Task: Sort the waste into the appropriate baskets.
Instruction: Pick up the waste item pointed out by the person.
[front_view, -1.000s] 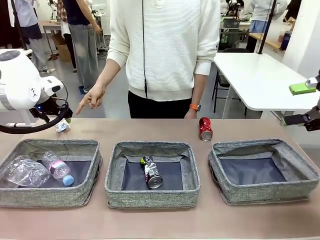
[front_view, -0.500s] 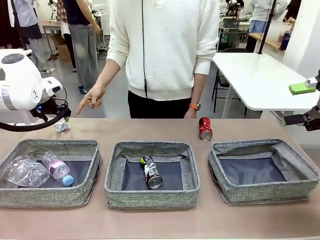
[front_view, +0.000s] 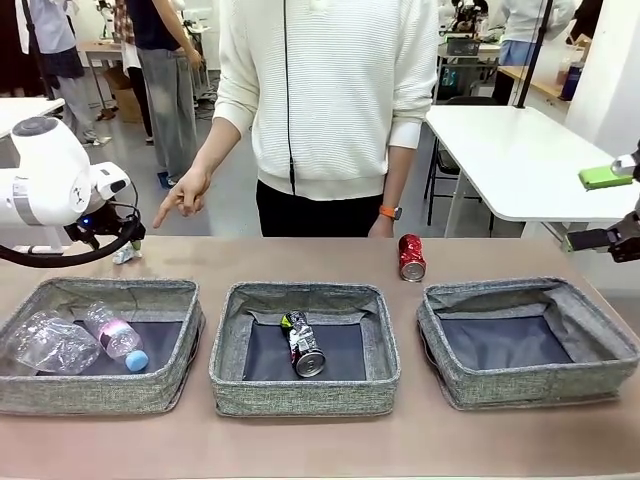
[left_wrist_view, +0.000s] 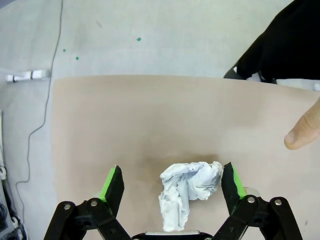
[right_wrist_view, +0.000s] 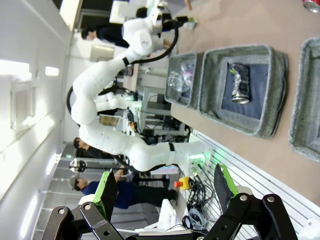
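Left wrist view: the left hand (left_wrist_view: 171, 172) is spread apart around the paper wad (left_wrist_view: 190, 185), to be squeezed gently from 3 and 9 o'clock.

Left arm (front_view: 50, 190) sunk lower, left tool (left_wrist_view: 172, 172) dropped around the crumpled white paper wad (left_wrist_view: 189, 190), apparently not yet touching it

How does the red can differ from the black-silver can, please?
The red can lies on its side on the table; the black-silver can lies on its side in the middle basket. The red can is plain red; the black-silver can is dark with print. Both are drink cans of similar size.
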